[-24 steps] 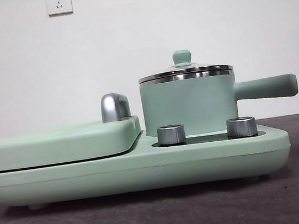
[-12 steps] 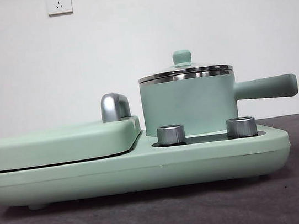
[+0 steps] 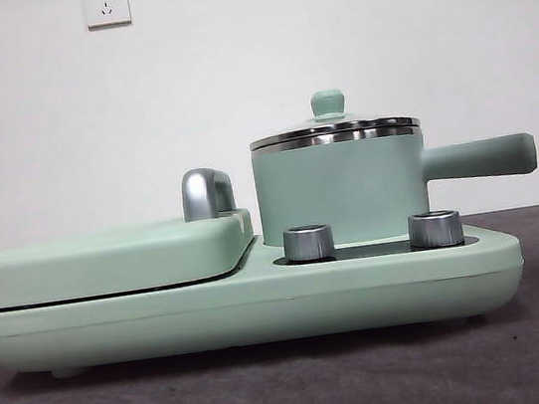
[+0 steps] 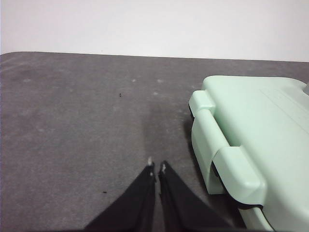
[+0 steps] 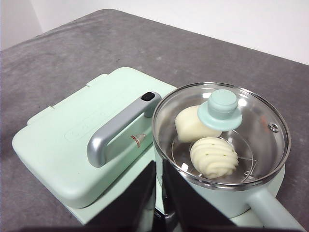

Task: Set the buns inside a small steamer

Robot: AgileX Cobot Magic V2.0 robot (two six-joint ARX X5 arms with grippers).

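Smooth white bun (image 5: 192, 123) and ridged white bun (image 5: 214, 155) lie side by side inside mint-green cylindrical steamer pot (image 3: 340, 192), glass lid (image 5: 251, 123) on. Right gripper (image 5: 158, 169) above pot's near rim, jaws nearly together, empty. Left gripper (image 4: 157, 166) over grey table (image 4: 77, 121), jaws nearly together

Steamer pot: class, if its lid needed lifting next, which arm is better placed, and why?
Probably the right. The right gripper hangs just beside the pot, above its lid covering both buns. The left gripper sits over bare table beside the griddle.
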